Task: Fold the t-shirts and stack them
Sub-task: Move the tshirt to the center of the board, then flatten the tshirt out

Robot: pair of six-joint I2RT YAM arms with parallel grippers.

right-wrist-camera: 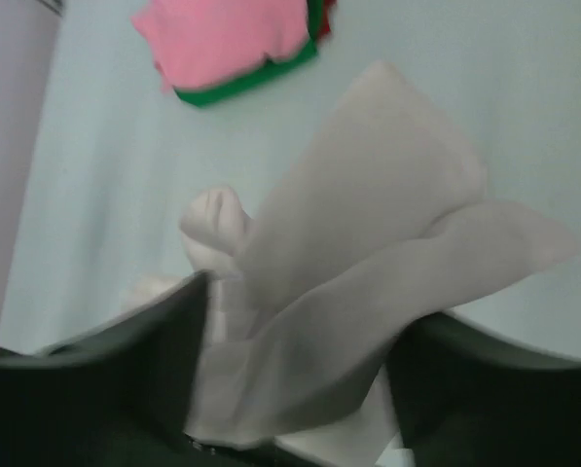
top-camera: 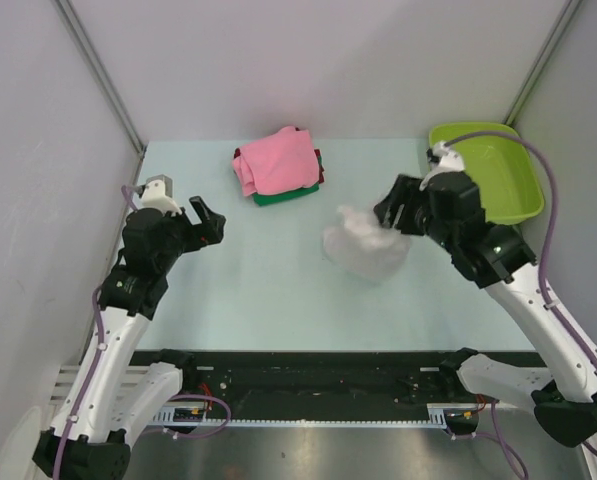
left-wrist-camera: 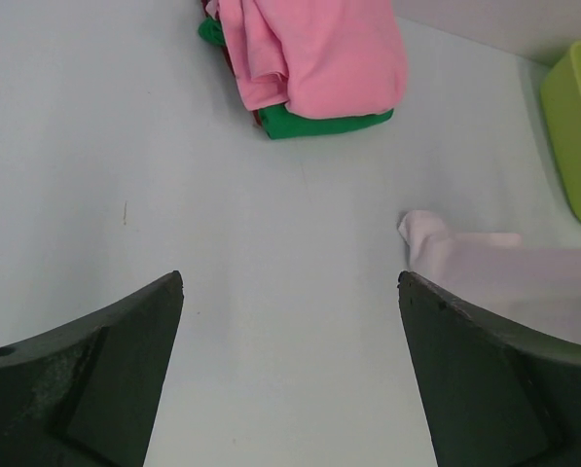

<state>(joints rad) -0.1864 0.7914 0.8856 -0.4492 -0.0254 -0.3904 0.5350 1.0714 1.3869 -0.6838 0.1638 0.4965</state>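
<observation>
A white t-shirt (top-camera: 363, 250) is bunched up right of the table's middle, blurred. It fills the right wrist view (right-wrist-camera: 368, 224) and shows at the right of the left wrist view (left-wrist-camera: 504, 272). My right gripper (top-camera: 390, 218) is at its right edge; in the right wrist view (right-wrist-camera: 300, 321) the jaws stand wide apart with the cloth bunched between them. A folded stack lies at the back centre: a pink shirt (top-camera: 278, 160) on top, dark red (top-camera: 319, 165) and green (top-camera: 283, 196) under it. My left gripper (top-camera: 210, 222) is open and empty over the left table (left-wrist-camera: 290, 292).
A lime-green plastic tub (top-camera: 473, 130) stands at the back right corner, behind my right arm, and shows at the right edge of the left wrist view (left-wrist-camera: 577, 126). Grey walls close in the table on the left, back and right.
</observation>
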